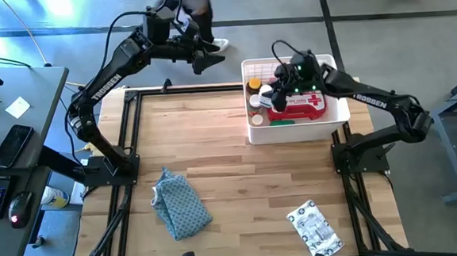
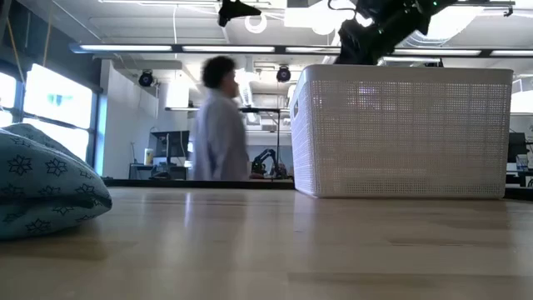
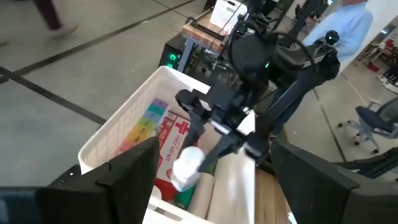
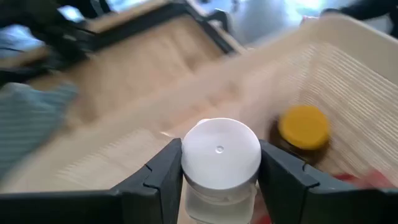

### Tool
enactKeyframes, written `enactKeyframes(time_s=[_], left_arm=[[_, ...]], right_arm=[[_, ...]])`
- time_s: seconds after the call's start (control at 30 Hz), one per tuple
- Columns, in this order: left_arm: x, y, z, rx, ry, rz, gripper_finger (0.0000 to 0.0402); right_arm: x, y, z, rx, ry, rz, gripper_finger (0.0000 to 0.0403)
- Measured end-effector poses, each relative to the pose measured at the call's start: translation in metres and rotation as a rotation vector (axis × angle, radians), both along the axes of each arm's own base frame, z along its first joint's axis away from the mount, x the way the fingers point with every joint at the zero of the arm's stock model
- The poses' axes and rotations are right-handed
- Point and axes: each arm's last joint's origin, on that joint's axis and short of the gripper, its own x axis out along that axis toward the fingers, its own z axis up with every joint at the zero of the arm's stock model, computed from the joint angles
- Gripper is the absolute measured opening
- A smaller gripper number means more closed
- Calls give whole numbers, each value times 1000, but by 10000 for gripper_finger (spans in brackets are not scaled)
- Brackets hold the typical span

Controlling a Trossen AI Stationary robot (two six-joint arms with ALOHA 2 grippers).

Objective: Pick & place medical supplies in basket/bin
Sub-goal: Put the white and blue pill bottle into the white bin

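Right claw [image 1: 275, 98] hanging over the white bin [image 1: 340, 111], inside its rim, fingers [image 4: 163, 171] pinching a white-capped bottle [image 4: 220, 157] from both sides; cap sticking up between the two pads, clear body below. Same bottle showing pale under that claw in the left wrist view [image 3: 186, 168].

Counting in the bin around the claw: one red first-aid case [image 1: 305, 105] with a red cross on a white label just beside it toward the arm's own base; one yellow-capped bottle [image 1: 253, 85] just beyond the fingertips near the bin wall, same cap showing in the right wrist view [image 4: 303, 127]; one rainbow pill organizer [image 3: 145, 123] lying along the wall past the case; one green item [image 1: 283, 122] under the edge of the case, kind hard to tell. Further small items near the yellow cap too crowded to count.

Left claw [image 1: 206, 62] raised past the table's far edge, well apart from the bin, fingers spread wide, gripping nothing.

Out on the table [image 1: 239, 167], well apart from both claws: one blue-grey patterned cloth [image 1: 179, 199], crumpled; one silver-white packet [image 1: 314, 227] near the front edge.

One person [image 2: 220, 125] walking in the room behind the table.
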Motion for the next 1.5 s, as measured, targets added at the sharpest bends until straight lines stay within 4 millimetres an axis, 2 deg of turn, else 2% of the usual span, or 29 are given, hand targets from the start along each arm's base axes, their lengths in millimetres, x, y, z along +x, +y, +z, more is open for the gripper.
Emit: enactKeyframes(time_s=[0.13, 0.3, 0.4, 0.93, 1.5], left_arm=[[0, 0, 0, -14, 1, 2, 329], [0, 0, 0, -66, -6, 23, 320], [0, 0, 0, -97, -9, 38, 314], [6, -7, -1, -171, -16, 50, 286], [21, -36, -6, -198, 44, -29, 272]], right_arm=[[-3, 5, -33, -13, 82, -57, 162], [-5, 13, -69, 33, 98, -61, 163], [-6, 17, -82, 38, 98, -77, 163], [-8, 28, -111, -1, 53, -84, 165], [-25, 39, -150, -17, 43, -145, 169]])
